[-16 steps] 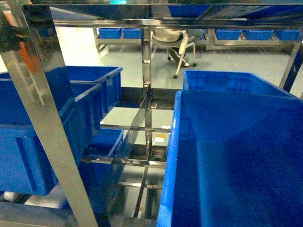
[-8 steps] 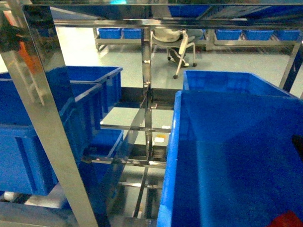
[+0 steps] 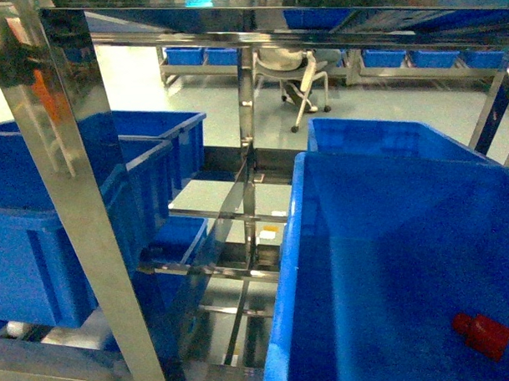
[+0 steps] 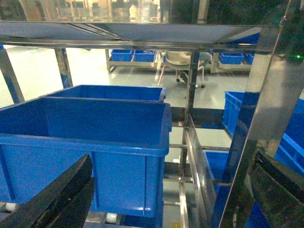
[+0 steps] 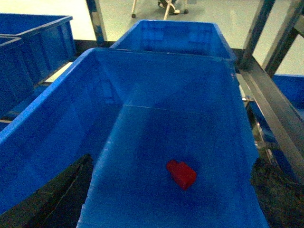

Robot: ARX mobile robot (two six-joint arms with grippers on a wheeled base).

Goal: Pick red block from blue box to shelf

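Walls of the blue box (image 5: 57, 128) stand high around the small red block (image 5: 181, 173), which lies alone on the open floor. Both grippers' fingers (image 5: 52, 199) are spread wide apart, holding nothing.

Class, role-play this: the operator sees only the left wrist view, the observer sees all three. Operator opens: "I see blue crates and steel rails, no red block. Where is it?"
Observer: The red block lies on the floor of the blue box in the right wrist view, near the middle, apart from every wall.
Operator: Is anything else in that box?
Observer: Nothing else shows in it; the block lies alone.
Operator: Is the right hand holding it?
Observer: No. The right hand is open: its dark fingers frame the bottom corners, above and short of the block.
Operator: What does the head camera show?
Observer: The block sits low at the right, with the shelf uprights to its left.
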